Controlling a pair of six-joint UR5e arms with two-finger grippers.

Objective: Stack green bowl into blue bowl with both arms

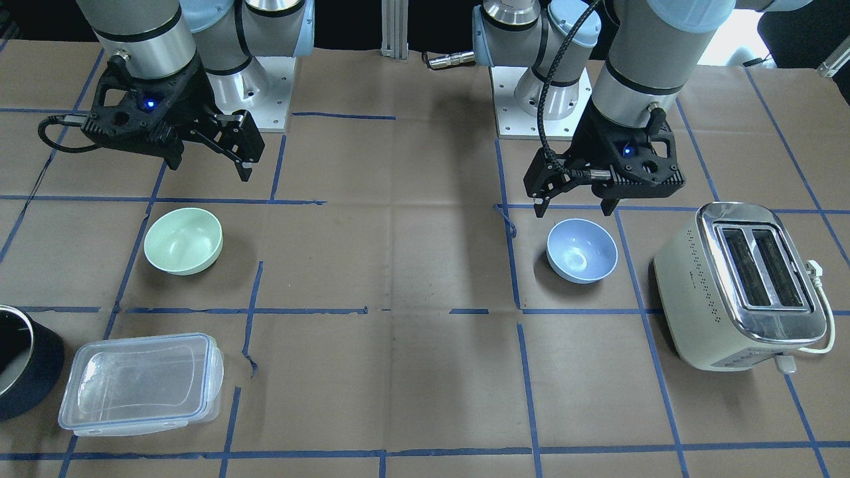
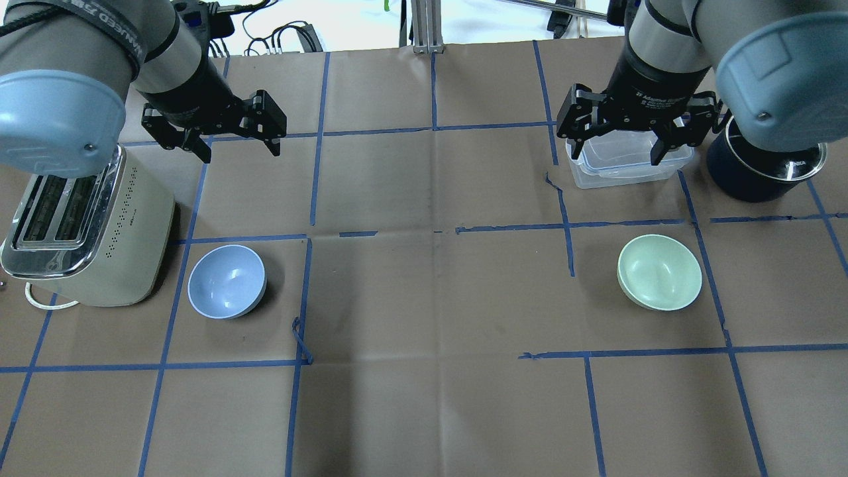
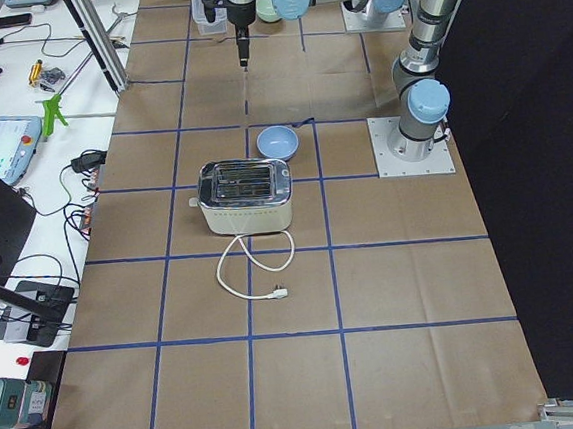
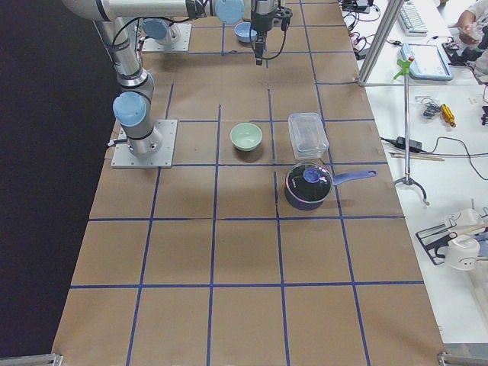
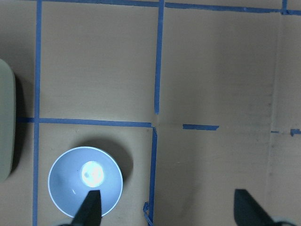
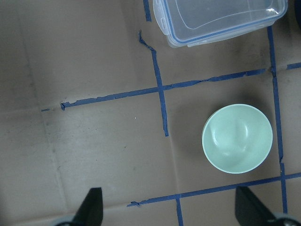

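The green bowl [image 2: 659,271] sits upright and empty on the table's right side; it also shows in the front view [image 1: 183,240] and the right wrist view [image 6: 237,138]. The blue bowl [image 2: 226,281] sits upright and empty on the left side, next to the toaster; it also shows in the front view [image 1: 582,251] and the left wrist view [image 5: 85,186]. My left gripper [image 2: 241,154] is open and empty, raised above the table beyond the blue bowl. My right gripper [image 2: 615,158] is open and empty, raised beyond the green bowl, short of the clear container.
A cream toaster [image 2: 86,225] stands left of the blue bowl, its cord trailing off. A clear lidded container [image 2: 626,165] and a dark navy pot [image 2: 762,175] stand beyond the green bowl. Brown paper with blue tape lines covers the table [image 2: 430,298].
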